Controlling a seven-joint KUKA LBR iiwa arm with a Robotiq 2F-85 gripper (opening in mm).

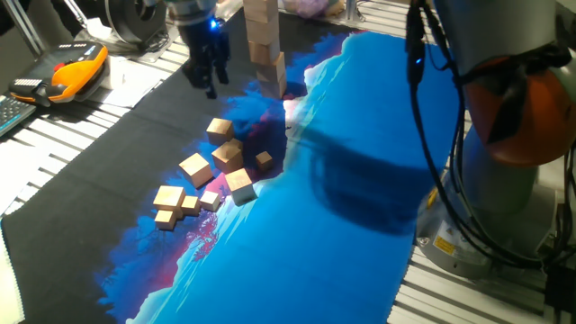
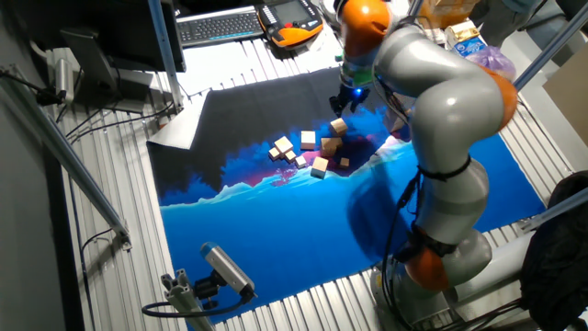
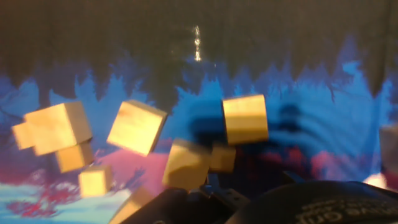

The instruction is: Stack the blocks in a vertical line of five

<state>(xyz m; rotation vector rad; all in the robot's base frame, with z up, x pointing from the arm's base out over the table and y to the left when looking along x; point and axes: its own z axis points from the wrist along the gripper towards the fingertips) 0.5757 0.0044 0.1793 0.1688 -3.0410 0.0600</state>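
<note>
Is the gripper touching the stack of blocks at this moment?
Apart. In one fixed view, the gripper hangs to the left of the stack of blocks, and a strip of dark mat shows between them. The fingers hold nothing.

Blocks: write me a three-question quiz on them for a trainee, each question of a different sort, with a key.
1. True or false: every block already sits in the stack.
2. Where does the stack stand? A) on the blue and black mat; B) in a tray; C) on a plate.
3. In the fixed view that shows the stack, can all of its blocks be counted? Say why.

Key
1. False: a number of loose blocks lie scattered on the mat.
2. A.
3. No: the top of the stack runs out of the picture's upper edge.
</note>
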